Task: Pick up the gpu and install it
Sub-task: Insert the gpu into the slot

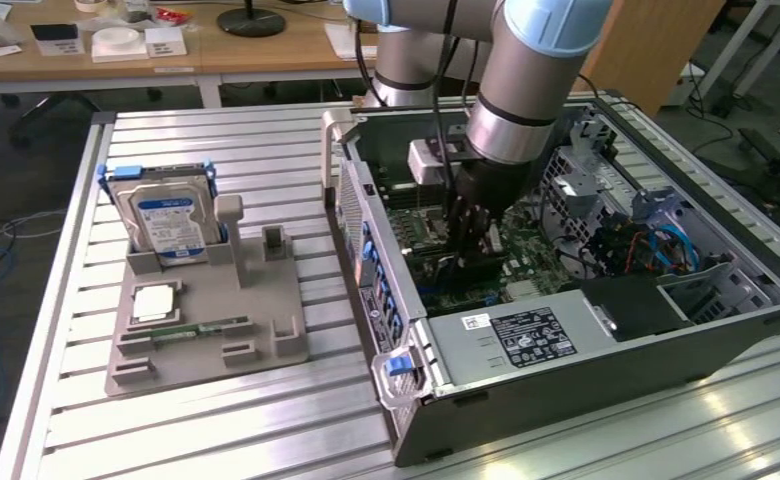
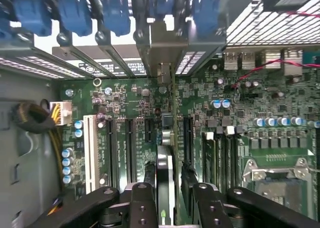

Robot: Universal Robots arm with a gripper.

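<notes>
Now the gripper (image 2: 165,188) has its jaws part open around the gpu (image 2: 165,175), edge-on above the green motherboard (image 2: 125,103) inside the computer case (image 1: 657,360).

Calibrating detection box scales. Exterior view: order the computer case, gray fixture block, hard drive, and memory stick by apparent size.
1. computer case
2. gray fixture block
3. hard drive
4. memory stick
None of these look alike in size.

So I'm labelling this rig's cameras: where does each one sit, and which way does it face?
Exterior view: off the arm, raised, looking down at the open PC case on the table; the arm reaches inside.
Wrist view: on the wrist, looking along the gripper at the motherboard; the gpu sits edge-on between its fingers.
Shared: the case interior, motherboard and gripper.
</notes>
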